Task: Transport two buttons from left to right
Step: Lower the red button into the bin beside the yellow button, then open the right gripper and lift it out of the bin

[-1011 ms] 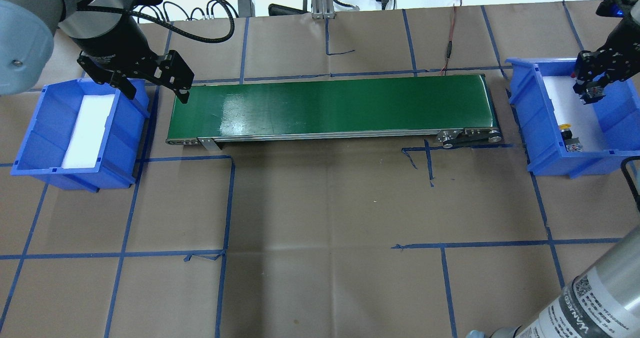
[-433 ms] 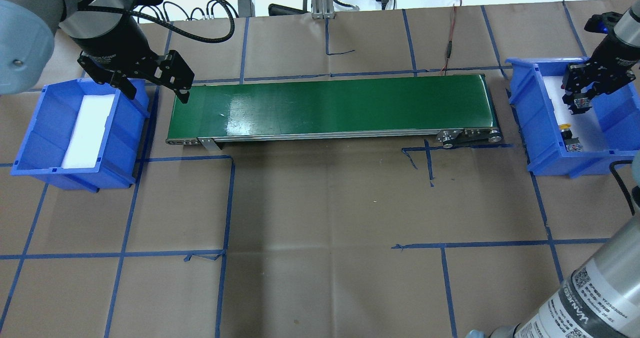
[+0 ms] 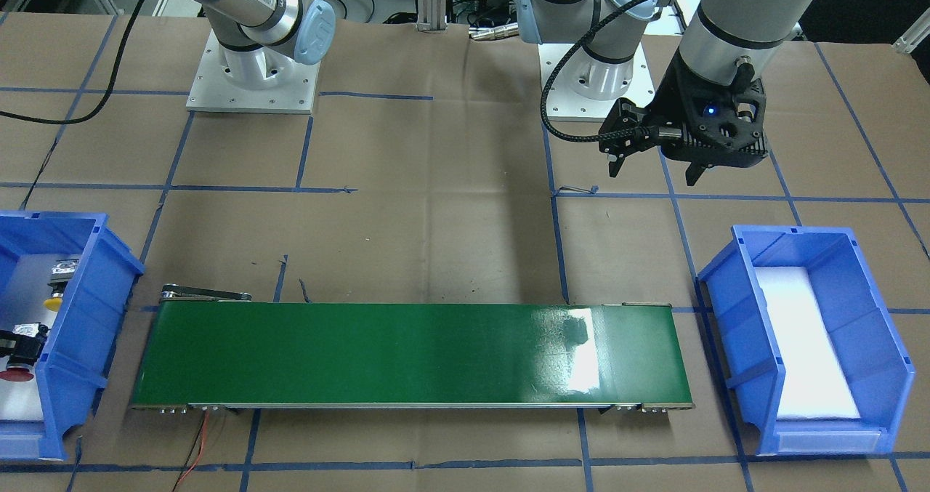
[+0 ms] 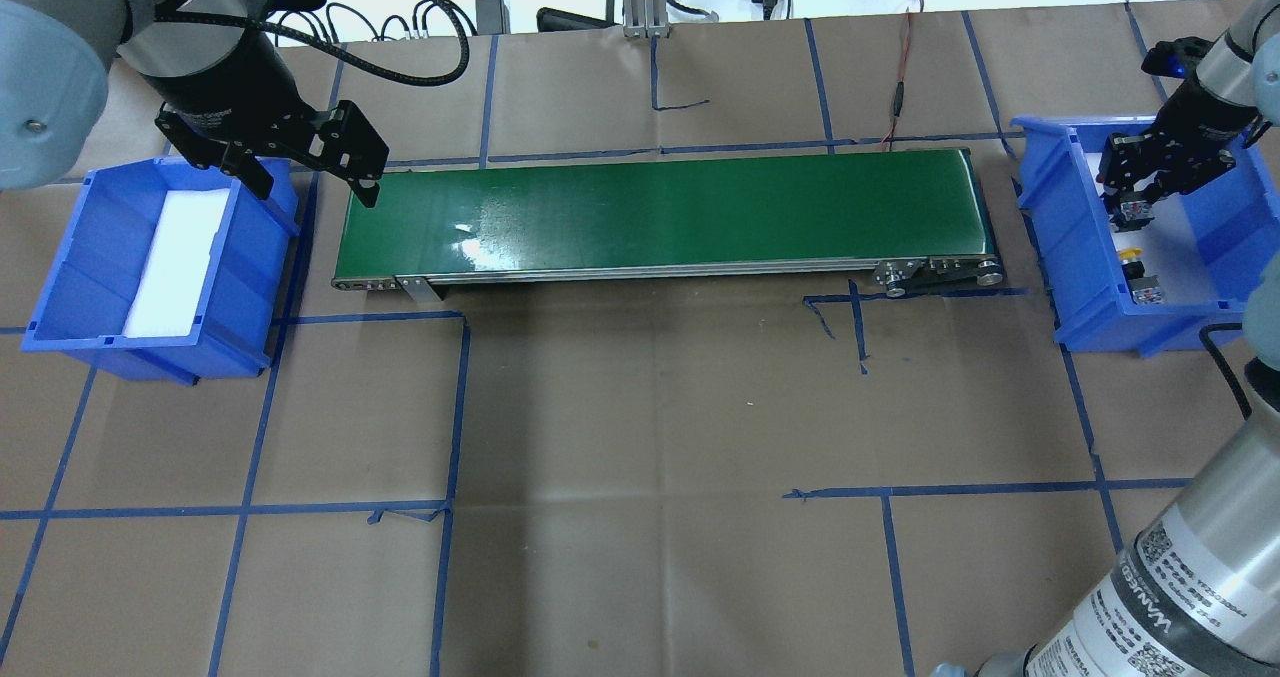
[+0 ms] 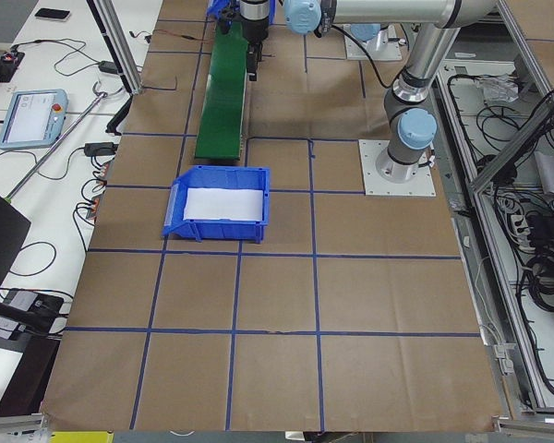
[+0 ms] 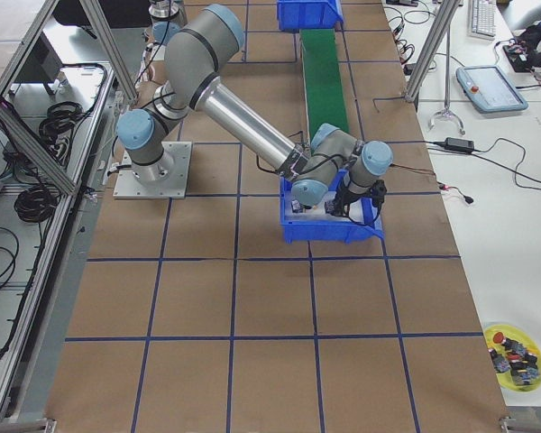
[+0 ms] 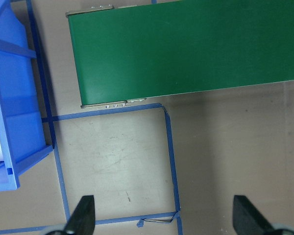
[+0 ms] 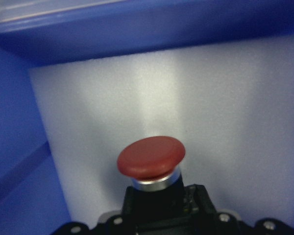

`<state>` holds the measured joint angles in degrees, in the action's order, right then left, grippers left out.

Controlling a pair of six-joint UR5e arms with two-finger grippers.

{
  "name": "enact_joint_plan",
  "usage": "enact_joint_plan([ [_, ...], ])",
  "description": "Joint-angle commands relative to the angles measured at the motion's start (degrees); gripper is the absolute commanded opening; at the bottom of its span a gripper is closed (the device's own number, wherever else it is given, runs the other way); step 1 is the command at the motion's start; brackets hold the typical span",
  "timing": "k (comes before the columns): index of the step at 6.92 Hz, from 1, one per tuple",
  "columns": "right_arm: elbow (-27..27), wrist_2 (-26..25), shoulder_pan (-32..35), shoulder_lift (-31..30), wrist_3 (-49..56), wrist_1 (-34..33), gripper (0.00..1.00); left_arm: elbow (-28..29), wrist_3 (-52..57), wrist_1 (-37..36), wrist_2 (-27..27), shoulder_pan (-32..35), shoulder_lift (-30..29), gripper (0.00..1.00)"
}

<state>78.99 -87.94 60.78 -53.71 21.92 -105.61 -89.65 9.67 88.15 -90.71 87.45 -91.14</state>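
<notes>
Overhead exterior view: the right gripper (image 4: 1128,207) is hanging inside the blue right bin (image 4: 1040,237) at the table's right end. Its jaws are clamping the black-grey body of the red button (image 8: 151,156). The right wrist camera is showing the red cap pointing away from the gripper, toward the white foam pad (image 8: 235,112) lining the bin floor. Whether the cap is touching that pad cannot be told.

The yellow button (image 4: 1132,255) is lying on its side on the same pad. It is sitting just nearer the robot than the held one and apart from it, with its switch body pointing toward the bin's near wall.

At the table's left end, the left gripper (image 4: 316,193) is hovering above the table, close to the blue left bin (image 4: 60,297) and the left end of the green conveyor belt (image 4: 660,212). Its fingers (image 7: 83,218) are spread wide and gripping nothing. The left wrist camera is looking straight down on the belt's left end, a corner of the left bin and brown paper crossed by blue tape lines (image 7: 170,147).

A second foam pad (image 4: 180,257) is lining the left bin. The belt is stretching left to right between the two bins along the far half of the table.
</notes>
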Motion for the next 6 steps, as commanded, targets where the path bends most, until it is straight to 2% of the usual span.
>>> enact_joint_plan([
  [1,-0.07,0.23,0.13,0.10,0.66,-1.78,0.54,0.00,-0.09,0.00,0.00,0.00,0.00,1.00],
  [2,0.19,0.23,0.13,0.01,4.14,-3.19,0.99,0.00,0.00,0.00,0.00,0.00,0.00,1.00],
  [4,-0.24,-0.38,0.74,-0.43,4.44,-3.11,1.00,0.00,0.00,-0.09,0.00,0.00,0.00,1.00],
  [6,-0.42,-2.39,1.97,-4.97,4.53,-2.77,1.00,0.00,-0.09,-0.09,0.00,0.00,0.00,1.00],
])
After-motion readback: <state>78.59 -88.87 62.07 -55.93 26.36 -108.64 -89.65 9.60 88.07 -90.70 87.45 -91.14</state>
